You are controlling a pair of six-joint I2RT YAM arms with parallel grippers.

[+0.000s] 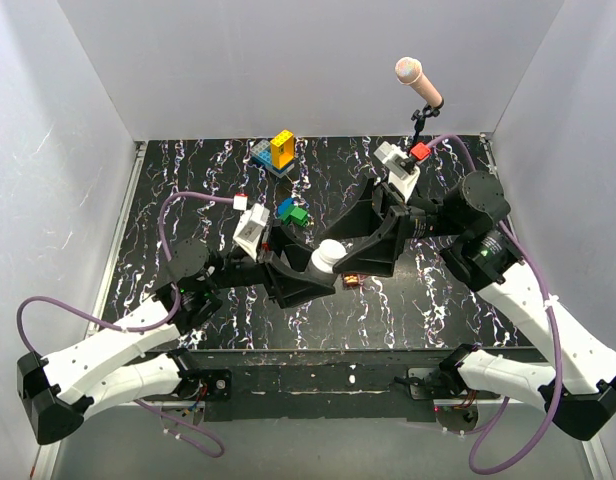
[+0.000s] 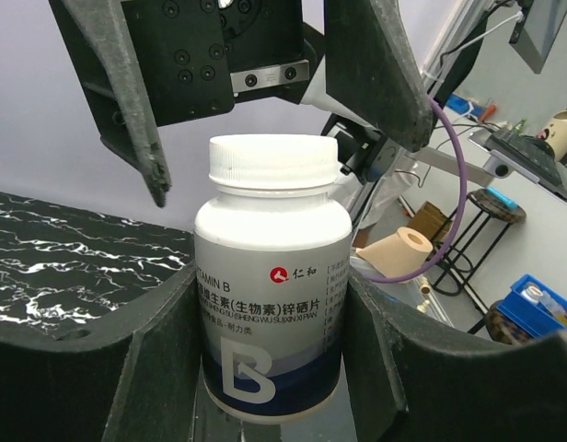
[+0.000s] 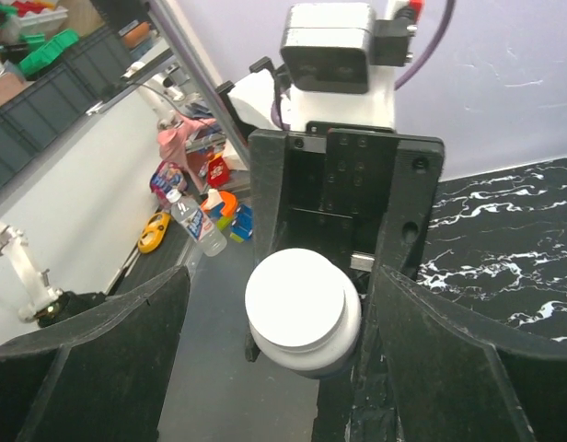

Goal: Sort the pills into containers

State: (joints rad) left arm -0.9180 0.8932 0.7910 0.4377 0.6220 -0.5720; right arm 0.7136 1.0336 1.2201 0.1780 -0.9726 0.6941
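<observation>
1. A black marbled table (image 1: pixel 208 170) carries the scene.
2. The left gripper (image 2: pixel 272 368) has its jaws partly closed, clamping the body of a white bottle (image 2: pixel 270 230).
3. The right gripper (image 1: pixel 360 248) faces it, jaws spread wide on either side of the cap (image 3: pixel 297 299), holding nothing.
4. Blocks (image 1: pixel 278 152) stand near the far edge.
5. The brown pill box (image 1: pixel 352 280) lies on the table just right of the bottle, under the right gripper.

On the label of the white bottle (image 2: pixel 270 313), centre of the left wrist view:
- "ITAMIN B" at the label's left edge, first letter hidden.
- A red mark beside 仁和, right of centre.
- Below, 维生素(生物素)锌硒片 over tiny Latin lettering, only partly legible.
- A large white "B" on the blue band.
- Fine print down the right side, too small to read.
</observation>
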